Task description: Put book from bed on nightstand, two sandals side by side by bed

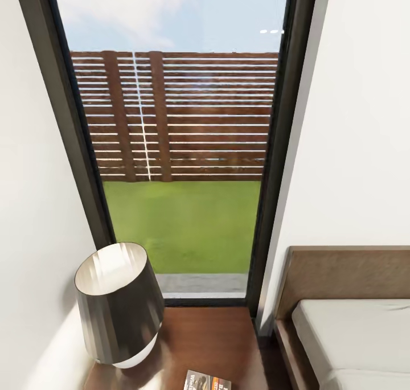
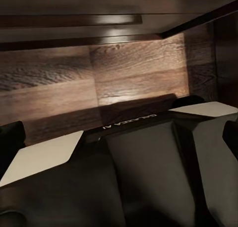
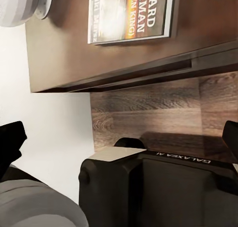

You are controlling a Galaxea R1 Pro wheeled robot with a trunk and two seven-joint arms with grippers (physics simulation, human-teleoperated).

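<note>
— What's the biggest thing in front of you?

— The tall black-framed window (image 1: pixel 182 151), with a slatted wooden fence (image 1: pixel 182 117) and grass (image 1: pixel 188 225) beyond it. White walls stand on both sides.

— And the bed?

— The bed (image 1: pixel 353 333) sits to the right, with its dark brown headboard against the wall and the pale mattress below it. The mattress part I can see is bare.

— What's between the window and the bed?

— The nightstand (image 1: pixel 210 339), right under the window, beside the bed frame. Its glossy brown surface carries a lamp (image 1: pixel 119 304) with a dark shade, standing on the left part near the wall.

— Where's the book?

— The book (image 1: pixel 208 381) lies flat on the nightstand top, to the right of the lamp and apart from it, close to the front edge. In the right wrist view the book (image 3: pixel 130 14) shows orange and white lettering, with the drawer fronts and the wood-plank floor (image 3: pixel 148 117) under it.

— And the grippers?

— The right gripper (image 3: pixel 121 140) is spread wide, its dark fingers at the two edges of its view, holding nothing. The left gripper (image 2: pixel 121 135) is likewise spread and empty, hanging above the floor by the nightstand's lower edge (image 2: pixel 79 36).
</note>
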